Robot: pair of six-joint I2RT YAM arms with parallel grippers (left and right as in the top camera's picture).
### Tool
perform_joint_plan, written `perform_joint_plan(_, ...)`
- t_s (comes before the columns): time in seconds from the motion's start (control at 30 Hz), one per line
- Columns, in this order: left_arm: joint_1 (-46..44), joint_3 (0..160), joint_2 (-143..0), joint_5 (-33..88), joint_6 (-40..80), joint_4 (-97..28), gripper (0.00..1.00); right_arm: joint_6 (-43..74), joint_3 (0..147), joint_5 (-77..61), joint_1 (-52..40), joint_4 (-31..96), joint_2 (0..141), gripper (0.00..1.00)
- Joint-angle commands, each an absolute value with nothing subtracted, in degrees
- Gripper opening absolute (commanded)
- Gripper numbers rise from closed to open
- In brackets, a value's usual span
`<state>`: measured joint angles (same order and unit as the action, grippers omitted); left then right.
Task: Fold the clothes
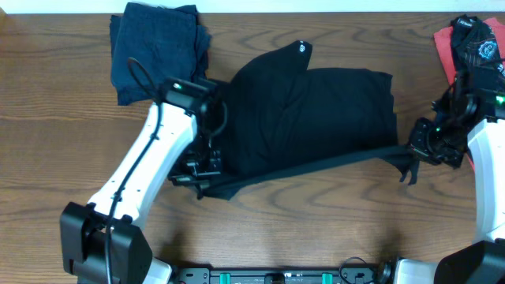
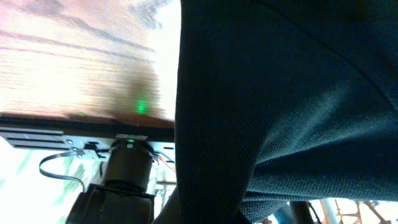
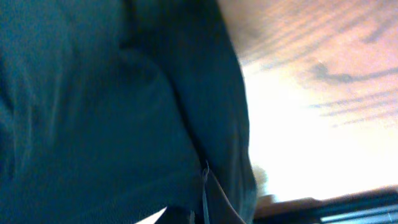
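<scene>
Black T-shirt is lying in the middle of the bench, its near hem stretching taut between the claws. The left claw is pinching one hem end and the right claw is pinching the other.

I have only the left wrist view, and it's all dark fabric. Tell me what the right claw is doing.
Observer: The right claw is shut on the near right corner of the black soft-fabric T-shirt, opposite the left claw.
Operator: Describe the hem between them.
Observer: It runs as a straight, taut band from claw to claw.
Operator: Report any other clothes.
Observer: A folded dark navy garment lies at the far left, and a coral-red and black garment at the far right.
</scene>
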<state>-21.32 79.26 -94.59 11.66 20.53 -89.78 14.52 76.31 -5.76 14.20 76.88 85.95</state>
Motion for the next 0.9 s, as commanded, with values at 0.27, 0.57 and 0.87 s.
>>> perform_joint_plan(0.27,-22.4,77.0,-93.8,8.5,22.8,-90.9,0.21,16.9,75.7,0.5,16.4,77.5,85.0,0.59)
perform_joint_plan(0.57,-22.3,79.7,-93.4,8.2,22.5,-93.8,0.98,13.2,75.7,-5.5,16.4,73.5,85.0,0.63)
perform_joint_plan(0.87,-22.3,79.7,-93.4,8.2,21.5,-87.4,0.98,13.2,75.6,-12.4,14.4,65.7,86.4,0.51)
